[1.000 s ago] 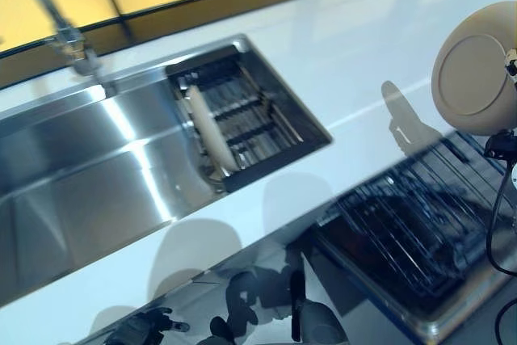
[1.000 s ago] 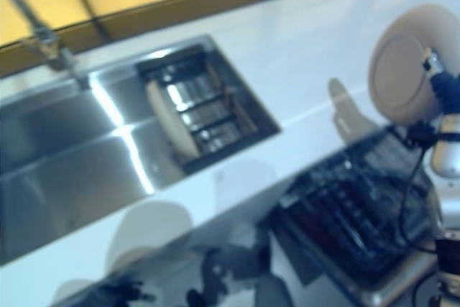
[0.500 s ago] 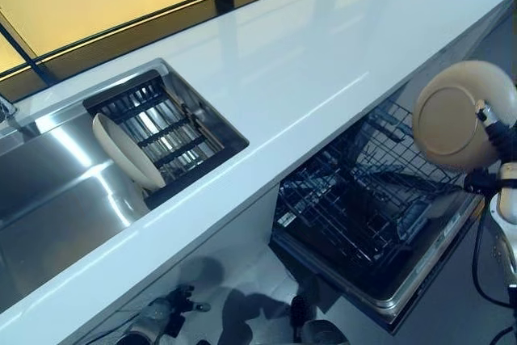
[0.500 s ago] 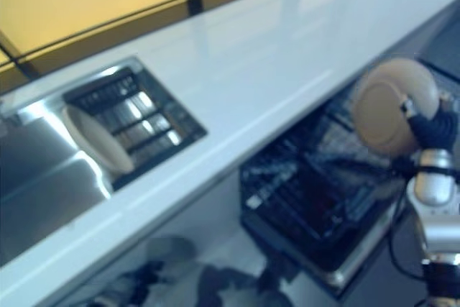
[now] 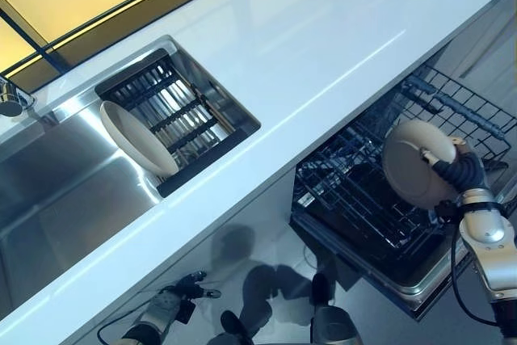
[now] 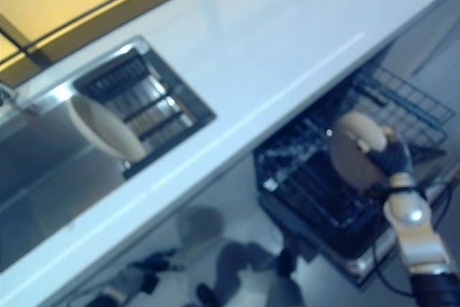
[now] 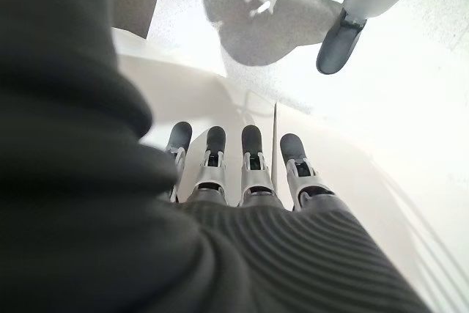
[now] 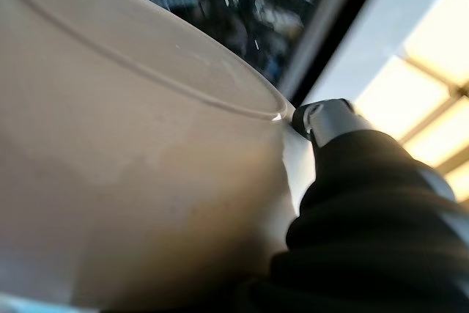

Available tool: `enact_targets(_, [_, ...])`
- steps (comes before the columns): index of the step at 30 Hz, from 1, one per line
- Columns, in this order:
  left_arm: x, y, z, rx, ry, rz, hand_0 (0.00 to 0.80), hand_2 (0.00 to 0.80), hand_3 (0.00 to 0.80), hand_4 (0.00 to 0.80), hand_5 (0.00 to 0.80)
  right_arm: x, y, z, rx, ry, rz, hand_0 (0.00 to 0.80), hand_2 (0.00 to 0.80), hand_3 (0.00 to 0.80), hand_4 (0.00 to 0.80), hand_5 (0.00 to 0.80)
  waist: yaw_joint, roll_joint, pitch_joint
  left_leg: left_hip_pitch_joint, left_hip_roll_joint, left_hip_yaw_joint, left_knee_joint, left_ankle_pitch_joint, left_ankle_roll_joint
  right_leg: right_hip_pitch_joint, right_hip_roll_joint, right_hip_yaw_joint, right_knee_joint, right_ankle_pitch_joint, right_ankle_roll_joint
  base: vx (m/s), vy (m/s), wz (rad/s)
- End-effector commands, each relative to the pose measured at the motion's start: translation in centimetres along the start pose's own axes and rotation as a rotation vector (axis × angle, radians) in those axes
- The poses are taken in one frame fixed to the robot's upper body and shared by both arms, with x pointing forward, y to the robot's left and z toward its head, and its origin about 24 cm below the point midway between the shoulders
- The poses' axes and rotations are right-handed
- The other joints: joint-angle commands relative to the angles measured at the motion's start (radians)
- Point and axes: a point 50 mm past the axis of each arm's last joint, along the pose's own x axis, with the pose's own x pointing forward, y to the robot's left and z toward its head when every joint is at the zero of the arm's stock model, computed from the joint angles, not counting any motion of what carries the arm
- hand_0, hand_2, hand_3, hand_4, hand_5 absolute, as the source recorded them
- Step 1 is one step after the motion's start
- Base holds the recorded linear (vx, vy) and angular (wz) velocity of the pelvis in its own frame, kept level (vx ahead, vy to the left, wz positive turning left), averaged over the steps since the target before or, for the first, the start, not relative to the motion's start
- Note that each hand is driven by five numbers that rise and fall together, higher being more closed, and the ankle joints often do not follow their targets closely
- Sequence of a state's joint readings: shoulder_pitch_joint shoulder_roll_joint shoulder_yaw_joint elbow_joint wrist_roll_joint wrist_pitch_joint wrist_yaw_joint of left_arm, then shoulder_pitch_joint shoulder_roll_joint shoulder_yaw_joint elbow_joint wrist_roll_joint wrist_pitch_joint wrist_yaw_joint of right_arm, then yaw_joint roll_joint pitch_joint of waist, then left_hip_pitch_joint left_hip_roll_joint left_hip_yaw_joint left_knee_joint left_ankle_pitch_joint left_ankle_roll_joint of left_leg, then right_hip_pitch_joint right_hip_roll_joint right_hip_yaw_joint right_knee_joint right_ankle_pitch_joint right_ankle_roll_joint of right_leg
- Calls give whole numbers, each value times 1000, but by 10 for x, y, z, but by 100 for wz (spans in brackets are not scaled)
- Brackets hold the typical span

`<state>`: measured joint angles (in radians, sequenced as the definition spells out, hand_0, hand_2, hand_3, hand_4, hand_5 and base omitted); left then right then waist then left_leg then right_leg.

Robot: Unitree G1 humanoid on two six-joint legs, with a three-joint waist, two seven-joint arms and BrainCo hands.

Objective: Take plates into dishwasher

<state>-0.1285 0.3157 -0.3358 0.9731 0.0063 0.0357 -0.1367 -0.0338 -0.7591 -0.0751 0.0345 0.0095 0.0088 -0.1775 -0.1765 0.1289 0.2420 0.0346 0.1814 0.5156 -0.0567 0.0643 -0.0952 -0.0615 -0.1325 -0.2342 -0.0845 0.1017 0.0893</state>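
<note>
right hand point(image 5: 462, 174) pinches a beige plate point(image 5: 414, 174) over the dishwasher rack point(image 5: 363, 199); left hand point(image 7: 245, 170) hangs spread; second plate point(image 5: 137, 140) in sink point(image 5: 56, 191).

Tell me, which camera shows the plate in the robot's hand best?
The left eye view: the whole plate shows, on edge over the dishwasher rack, held by the right hand. The right eye view is blurrier; the right wrist view shows only its underside.

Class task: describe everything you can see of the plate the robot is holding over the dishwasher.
The plate is round, beige and smooth, ceramic-looking, with a raised ring on its underside. It is held on edge, underside toward the camera, above the open dishwasher rack, not yet set in it. The right hand grips its rim; the right wrist view shows a finger against the edge. Nothing else touches it.
</note>
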Motion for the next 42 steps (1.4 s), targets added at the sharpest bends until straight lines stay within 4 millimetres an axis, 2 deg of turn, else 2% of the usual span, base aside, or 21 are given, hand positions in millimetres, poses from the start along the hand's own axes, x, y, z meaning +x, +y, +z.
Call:
enact_targets(1, [-3, 38, 19, 27, -47, 97, 0, 0, 0, 0, 0, 8, 1, 21, -63, -118, -19, 800, 800, 800, 800, 800, -6, -63, -26, -64, -18, -19, -6, 60, -26, 32, 5, -1, 128, -134, -5, -12, 22, 12])
enact_targets(10, [1, 28, 28, 55, -64, 78, 0, 0, 0, 0, 0, 19, 26, 18, -240, -100, -4, 800, 800, 800, 800, 800, 18, -51, -21, -64, -32, -37, -16, 61, -25, 26, 0, -16, 130, -135, -4, -15, 18, 9])
enact_targets(20, [4, 22, 36, 78, -73, 76, 0, 0, 0, 0, 0, 26, 46, 2, -364, -7, -21, 800, 800, 800, 800, 800, 50, -44, -11, -75, -44, -59, -18, 59, -20, 20, -7, -35, 133, -134, -3, -11, 3, 6])
enact_targets(21, [4, 21, 36, 70, -79, 85, 0, 0, 0, 0, 0, 26, 50, -2, -379, 13, -14, 800, 800, 800, 800, 800, 54, -44, -11, -75, -45, -62, -18, 58, -20, 21, -7, -37, 133, -134, -2, -30, -54, 1])
enact_targets(23, [9, 7, 31, 91, -65, 114, 0, 0, 0, 0, 0, 25, 64, -9, -368, 49, 0, 800, 800, 800, 800, 800, 67, -74, -9, -83, -40, -66, -15, 49, -16, 16, -2, -44, 141, -140, -5, -51, -152, 3])
enact_targets(26, [8, 6, 22, 106, -63, 135, 0, 0, 0, 0, 0, 18, 84, -18, -362, 95, 15, 800, 800, 800, 800, 800, 74, -93, 2, -85, -34, -71, -16, 48, -19, 17, 0, -52, 139, -136, -6, -45, -96, 9])
enact_targets(32, [6, 4, 15, 122, -64, 129, 0, 0, 0, 0, 0, 16, 95, -29, -371, 201, 43, 800, 800, 800, 800, 800, 93, -92, 7, -85, -43, -83, -19, 46, -17, 24, 0, -59, 136, -133, -7, 1, -8, 10])
enact_targets(34, [5, 2, 13, 130, -66, 119, 0, 0, 0, 0, 0, 11, 104, -39, -376, 267, 74, 800, 800, 800, 800, 800, 108, -87, 6, -86, -48, -93, -20, 45, -14, 30, -1, -64, 133, -133, -7, 21, 13, 10])
enact_targets(42, [5, 5, 21, 152, -87, 113, 0, 0, 0, 0, 0, 5, 120, -53, -380, 366, 130, 800, 800, 800, 800, 800, 133, -75, 17, -95, -60, -114, -23, 44, -8, 25, -10, -76, 137, -132, -6, -12, 11, 9])
